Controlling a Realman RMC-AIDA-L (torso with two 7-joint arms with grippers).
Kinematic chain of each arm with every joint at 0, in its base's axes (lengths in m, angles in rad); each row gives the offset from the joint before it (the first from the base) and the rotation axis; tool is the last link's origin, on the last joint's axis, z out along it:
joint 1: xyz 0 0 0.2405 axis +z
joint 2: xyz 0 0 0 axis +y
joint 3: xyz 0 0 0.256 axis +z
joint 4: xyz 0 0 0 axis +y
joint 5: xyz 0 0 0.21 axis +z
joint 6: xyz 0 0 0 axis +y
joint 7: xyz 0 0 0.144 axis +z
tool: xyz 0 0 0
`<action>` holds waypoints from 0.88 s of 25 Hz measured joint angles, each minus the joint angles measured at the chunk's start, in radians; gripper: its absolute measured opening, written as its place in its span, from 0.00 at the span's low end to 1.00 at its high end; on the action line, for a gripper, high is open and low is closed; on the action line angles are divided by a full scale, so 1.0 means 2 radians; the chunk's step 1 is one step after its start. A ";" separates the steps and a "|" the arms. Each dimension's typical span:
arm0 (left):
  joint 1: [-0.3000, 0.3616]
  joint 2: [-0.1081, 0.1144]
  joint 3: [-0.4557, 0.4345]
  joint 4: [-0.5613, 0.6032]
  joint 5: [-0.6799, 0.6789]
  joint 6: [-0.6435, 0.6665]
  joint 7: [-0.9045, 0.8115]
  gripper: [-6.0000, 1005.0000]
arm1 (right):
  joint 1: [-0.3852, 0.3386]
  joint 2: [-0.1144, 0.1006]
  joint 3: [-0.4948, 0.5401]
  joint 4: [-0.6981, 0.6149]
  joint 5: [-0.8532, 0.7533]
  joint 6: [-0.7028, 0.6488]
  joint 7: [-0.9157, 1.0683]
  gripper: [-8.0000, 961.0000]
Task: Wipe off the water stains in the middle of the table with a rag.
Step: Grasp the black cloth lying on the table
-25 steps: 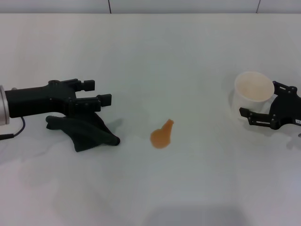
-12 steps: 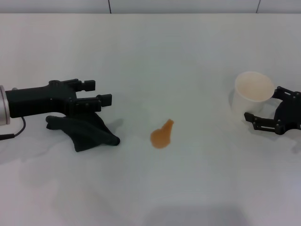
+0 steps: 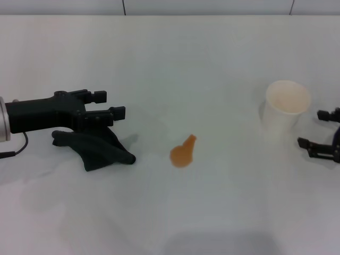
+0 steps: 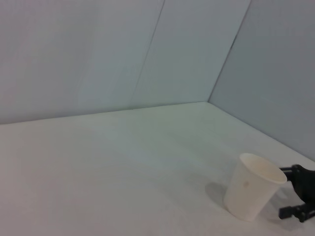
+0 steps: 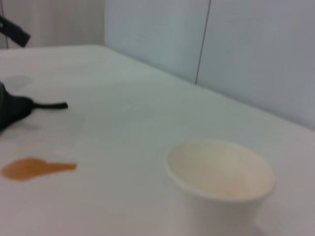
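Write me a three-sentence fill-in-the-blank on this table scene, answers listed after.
1. The water stains on the table are ____ in colour.
2. The black rag lies under the ____ tool.
3. The open right tool sits beside an upright white ____.

Missing words: orange; left; cup

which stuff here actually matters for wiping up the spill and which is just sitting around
Part of the job:
- the water stains, an orange blot mid-table
- the rag, a black bundle under the left gripper
- the table

Just there:
- the white cup, upright on the robot's right
- the right gripper, open, apart from the cup at the table's right edge
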 joint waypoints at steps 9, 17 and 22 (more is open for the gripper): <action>0.000 0.001 0.000 0.000 0.000 0.000 -0.007 0.84 | -0.061 0.001 0.060 -0.169 -0.022 -0.135 0.110 0.88; -0.002 0.002 0.001 0.000 0.000 0.001 -0.008 0.84 | -0.004 -0.002 0.082 -0.227 -0.113 -0.213 0.199 0.88; -0.003 0.003 0.004 0.000 0.003 0.003 -0.011 0.84 | 0.045 -0.006 0.086 -0.225 -0.166 -0.261 0.215 0.88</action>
